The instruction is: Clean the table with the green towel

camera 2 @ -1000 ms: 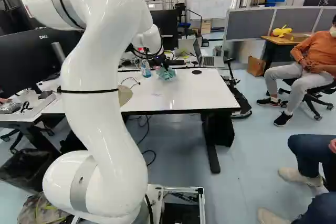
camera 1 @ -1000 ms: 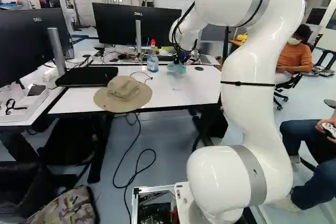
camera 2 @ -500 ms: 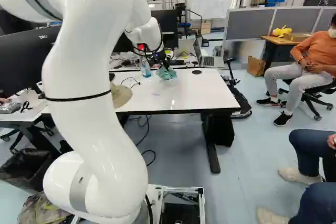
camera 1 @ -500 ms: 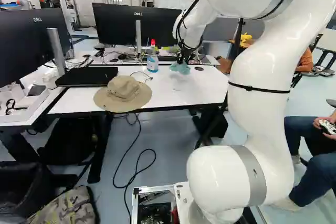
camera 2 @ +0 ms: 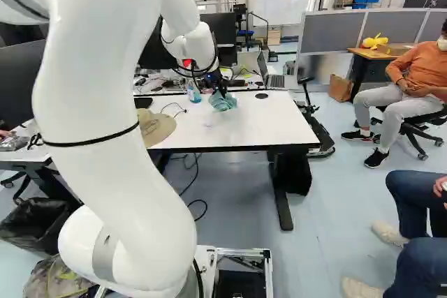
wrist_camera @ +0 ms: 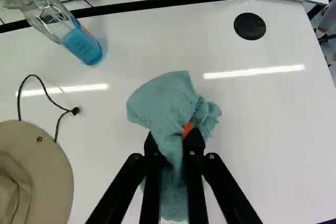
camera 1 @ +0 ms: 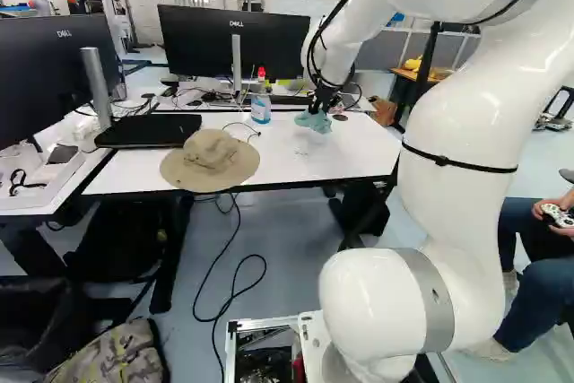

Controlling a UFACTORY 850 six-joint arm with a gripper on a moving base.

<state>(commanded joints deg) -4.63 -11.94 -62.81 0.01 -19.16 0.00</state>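
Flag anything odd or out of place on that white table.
The tan fabric wide-brimmed hat looks out of place: it lies on the white tabletop to be cleaned, its black cord looping beyond the brim. I see no spill or damage.

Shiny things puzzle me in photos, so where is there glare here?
Wrist view: two bright streaks on the table, one crossed by the black cord, one near the black disc, probably reflected lights; right base view: a fainter glare patch on the table; left base view: highlights on the glossy arm.

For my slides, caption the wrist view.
Black two-fingered tool gripping a crumpled blue-green cloth towel over a glossy white tabletop.
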